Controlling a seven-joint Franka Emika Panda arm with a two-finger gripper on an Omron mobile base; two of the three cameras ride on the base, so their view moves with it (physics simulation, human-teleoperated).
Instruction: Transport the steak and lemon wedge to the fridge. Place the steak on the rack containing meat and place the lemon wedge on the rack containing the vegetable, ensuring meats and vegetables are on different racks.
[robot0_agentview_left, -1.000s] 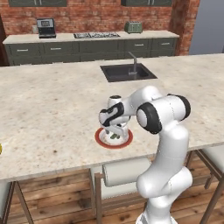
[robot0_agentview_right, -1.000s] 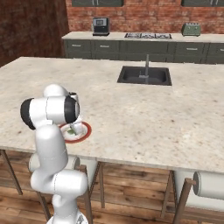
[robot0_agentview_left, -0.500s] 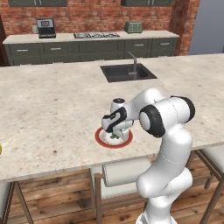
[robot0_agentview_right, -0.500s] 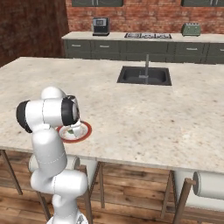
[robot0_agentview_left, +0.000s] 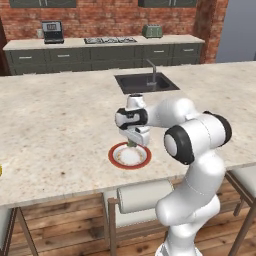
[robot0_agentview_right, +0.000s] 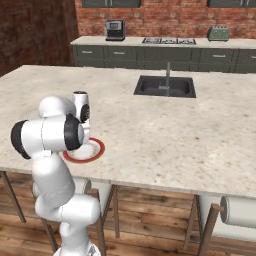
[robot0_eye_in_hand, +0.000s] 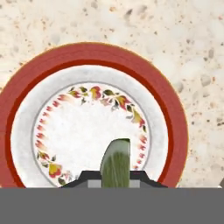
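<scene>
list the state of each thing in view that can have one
gripper: shut on the lemon wedge, above the plate
lemon wedge: held between the fingertips, off the plate
plate: flat on the counter, nothing lying on it
sink: no water seen running

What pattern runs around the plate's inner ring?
A red, yellow and green floral garland on the round red-rimmed white plate, clearest in the hand view.

Pincer closed on lemon wedge — lifted off plate, hand higher than before.
</scene>
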